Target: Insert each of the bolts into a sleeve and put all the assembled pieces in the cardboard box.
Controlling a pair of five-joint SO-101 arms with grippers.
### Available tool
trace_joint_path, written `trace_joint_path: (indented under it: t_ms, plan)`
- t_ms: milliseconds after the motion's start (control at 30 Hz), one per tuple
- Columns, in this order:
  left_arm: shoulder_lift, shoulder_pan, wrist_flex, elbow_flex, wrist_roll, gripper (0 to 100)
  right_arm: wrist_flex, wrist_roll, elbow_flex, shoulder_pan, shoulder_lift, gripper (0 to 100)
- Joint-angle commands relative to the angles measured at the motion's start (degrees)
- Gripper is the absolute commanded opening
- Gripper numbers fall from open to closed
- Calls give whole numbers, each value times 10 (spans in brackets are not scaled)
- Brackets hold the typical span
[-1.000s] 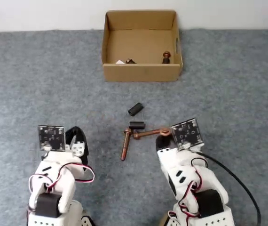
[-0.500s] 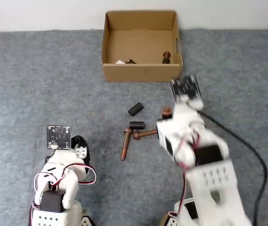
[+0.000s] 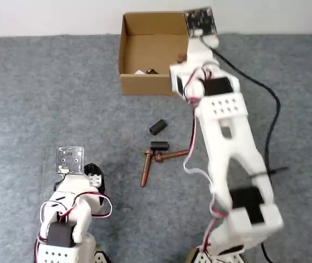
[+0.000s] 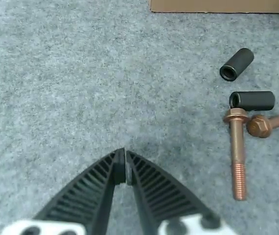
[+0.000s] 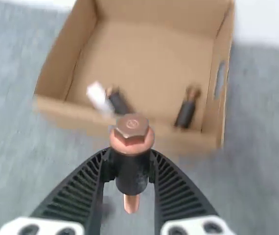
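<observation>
Seen from above, the right arm (image 3: 221, 126) covered the near right corner of the cardboard box (image 3: 145, 85) and whatever lay in that corner. A pale scrap (image 3: 139, 72) inside the box was too small to identify. In the left wrist view, the box was cut down to a thin strip at the frame edge, and a loose bolt (image 4: 271, 121) on the tabletop ran out of frame partway along its shank. In the right wrist view, a black sleeve (image 5: 131, 174) between the fingers (image 5: 88, 188) hid the shank of the held bolt (image 5: 131, 133). The pieces inside the box were blurred.
</observation>
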Motion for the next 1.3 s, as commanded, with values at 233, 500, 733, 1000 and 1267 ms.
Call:
trace_joint_path:
  t_ms: [233, 500, 733, 1000, 1267]
  plan:
    - [-3, -36, -8, -1, -4, 6, -145, -2, -265, 30, 255, 8]
    - [-3, -36, -11, -1, -4, 6, -169, -2, -409, 28, 425, 8]
    - [-3, -36, -11, -1, -4, 6, -137, 3, -509, 29, 538, 8]
    - [-3, -36, -19, -1, -4, 6, -55, 75, -606, 27, 608, 42]
    - [-3, -36, -19, -1, -4, 6, -11, 84, -644, 26, 620, 126]
